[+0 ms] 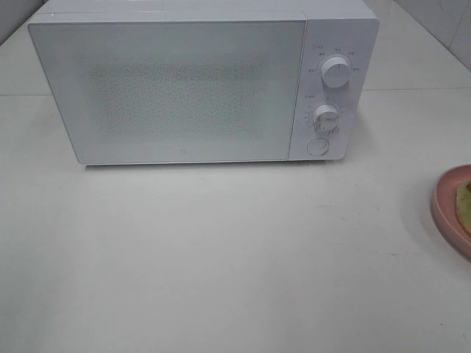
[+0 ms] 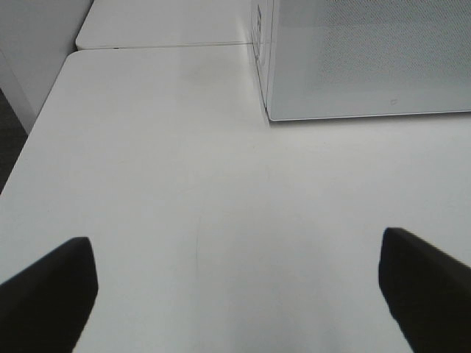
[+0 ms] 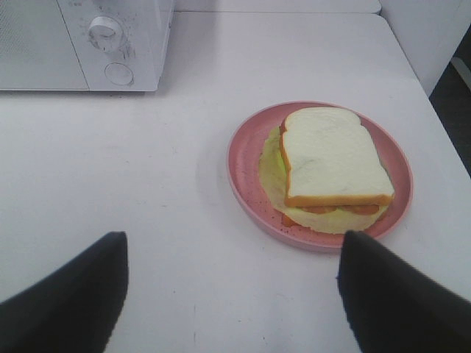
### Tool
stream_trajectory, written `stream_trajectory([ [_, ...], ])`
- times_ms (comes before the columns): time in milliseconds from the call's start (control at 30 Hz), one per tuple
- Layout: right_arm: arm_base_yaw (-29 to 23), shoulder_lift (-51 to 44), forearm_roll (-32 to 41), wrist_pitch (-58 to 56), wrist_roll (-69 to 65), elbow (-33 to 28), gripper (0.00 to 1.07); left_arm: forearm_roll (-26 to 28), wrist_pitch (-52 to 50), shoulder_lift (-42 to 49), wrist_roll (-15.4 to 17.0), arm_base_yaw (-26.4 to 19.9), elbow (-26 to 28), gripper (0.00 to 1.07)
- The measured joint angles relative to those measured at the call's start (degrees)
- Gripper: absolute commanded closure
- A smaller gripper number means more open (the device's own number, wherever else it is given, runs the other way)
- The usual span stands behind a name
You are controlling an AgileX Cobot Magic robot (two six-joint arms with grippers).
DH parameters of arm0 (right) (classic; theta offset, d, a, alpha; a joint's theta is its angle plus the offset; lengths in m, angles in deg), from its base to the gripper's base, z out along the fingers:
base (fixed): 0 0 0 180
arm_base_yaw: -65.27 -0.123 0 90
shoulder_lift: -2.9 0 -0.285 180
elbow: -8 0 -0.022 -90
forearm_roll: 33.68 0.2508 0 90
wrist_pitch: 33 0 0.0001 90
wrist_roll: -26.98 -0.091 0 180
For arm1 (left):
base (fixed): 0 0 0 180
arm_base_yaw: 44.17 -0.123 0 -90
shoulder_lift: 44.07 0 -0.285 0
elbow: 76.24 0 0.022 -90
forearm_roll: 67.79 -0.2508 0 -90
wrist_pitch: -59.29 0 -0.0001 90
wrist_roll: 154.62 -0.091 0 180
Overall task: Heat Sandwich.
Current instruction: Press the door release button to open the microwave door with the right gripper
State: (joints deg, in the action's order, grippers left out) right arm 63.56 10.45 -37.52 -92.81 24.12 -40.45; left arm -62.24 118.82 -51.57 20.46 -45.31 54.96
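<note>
Showing one microwave [image 1: 169,88], one plate [image 3: 241,158], one sandwich [image 3: 331,158].

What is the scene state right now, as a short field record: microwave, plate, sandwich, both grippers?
microwave: on the white table, door shut
pink plate: on the table, right of the microwave, apart from it
sandwich: on the pink plate, not yet in the microwave
left gripper: open, empty, over bare table near the microwave's left front corner
right gripper: open, empty, facing the plate, not touching it

White table [image 1: 221,257] under even light, with a possibly tiled wall [image 1: 441,20] behind.
</note>
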Motion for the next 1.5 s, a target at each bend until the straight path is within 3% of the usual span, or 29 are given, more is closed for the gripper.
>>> stream_trajectory([
  [300,0.0,0.5,0.0,0.5,-0.1,2.9,0.31,0.0,0.0,0.0,0.0,0.0,0.0,0.09],
  [1500,0.0,32.6,-0.1,25.7,-0.1,3.6,0.31,0.0,0.0,0.0,0.0,0.0,0.0,0.09],
])
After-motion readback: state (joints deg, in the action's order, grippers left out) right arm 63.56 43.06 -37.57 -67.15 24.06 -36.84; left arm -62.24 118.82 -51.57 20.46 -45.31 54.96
